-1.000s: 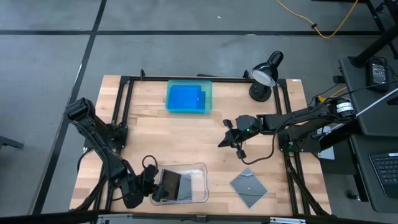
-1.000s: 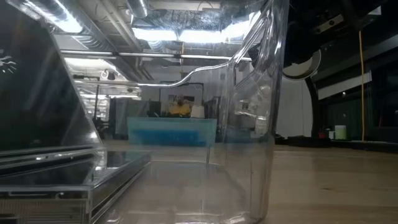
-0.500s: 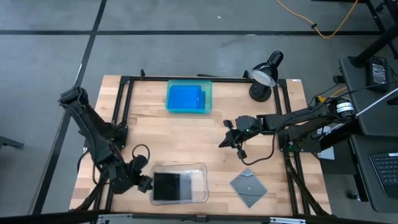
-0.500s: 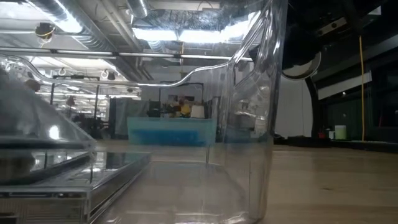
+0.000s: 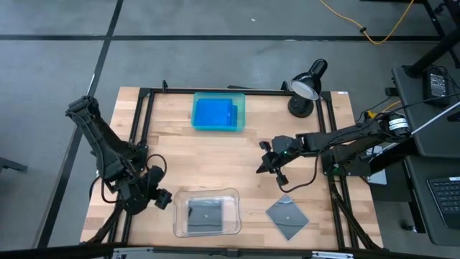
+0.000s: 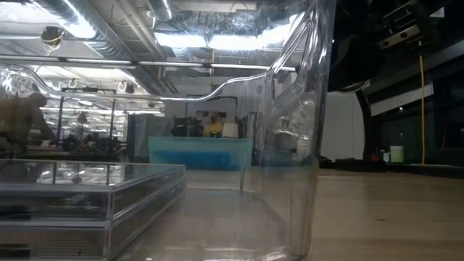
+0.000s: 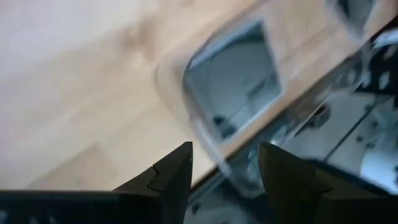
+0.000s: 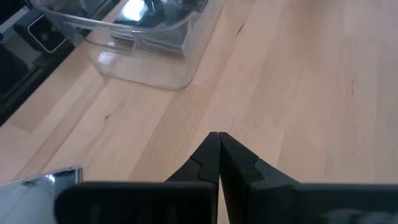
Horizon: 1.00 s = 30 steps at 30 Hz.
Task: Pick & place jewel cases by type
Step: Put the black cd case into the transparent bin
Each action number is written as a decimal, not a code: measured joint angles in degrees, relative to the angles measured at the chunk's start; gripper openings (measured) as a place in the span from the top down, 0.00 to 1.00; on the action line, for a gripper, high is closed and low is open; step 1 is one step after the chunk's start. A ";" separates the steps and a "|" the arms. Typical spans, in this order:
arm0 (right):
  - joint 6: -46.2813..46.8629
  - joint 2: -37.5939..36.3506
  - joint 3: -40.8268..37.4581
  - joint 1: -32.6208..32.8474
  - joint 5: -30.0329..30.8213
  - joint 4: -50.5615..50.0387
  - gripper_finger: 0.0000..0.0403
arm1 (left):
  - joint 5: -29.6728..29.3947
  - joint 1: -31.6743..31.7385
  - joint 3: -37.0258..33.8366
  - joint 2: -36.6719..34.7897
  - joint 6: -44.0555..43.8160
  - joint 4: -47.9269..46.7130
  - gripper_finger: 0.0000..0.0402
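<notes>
A dark grey jewel case lies flat inside the clear tray near the table's front edge. The low view shows it as a flat stack. A second grey case lies flat on the wood to the tray's right. Blue cases lie in the teal tray at the back. My left gripper hangs open just left of the clear tray and holds nothing. My right gripper hovers shut over the table's middle right, above bare wood.
A black desk lamp stands at the back right. Black frame rails run along the table's left, right and far sides. Bare wood lies between the two trays. The low view looks through the clear tray's wall.
My left gripper has let go of the dark grey case and drawn back out of the clear tray, up and toward the table's left edge. The case, which leaned tilted in the tray, has dropped flat. My right gripper has kept its place.
</notes>
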 joint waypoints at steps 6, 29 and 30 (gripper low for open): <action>5.97 0.00 0.00 0.12 0.03 0.15 0.98 | -8.72 1.52 0.00 0.01 2.01 -1.75 0.59; 43.34 -1.36 0.04 29.17 8.73 -7.36 0.98 | -28.93 6.66 -4.90 0.06 8.09 -29.01 0.63; 45.24 -0.53 0.04 30.27 8.62 -7.74 0.98 | -28.96 6.69 -5.22 0.06 8.06 -29.03 0.63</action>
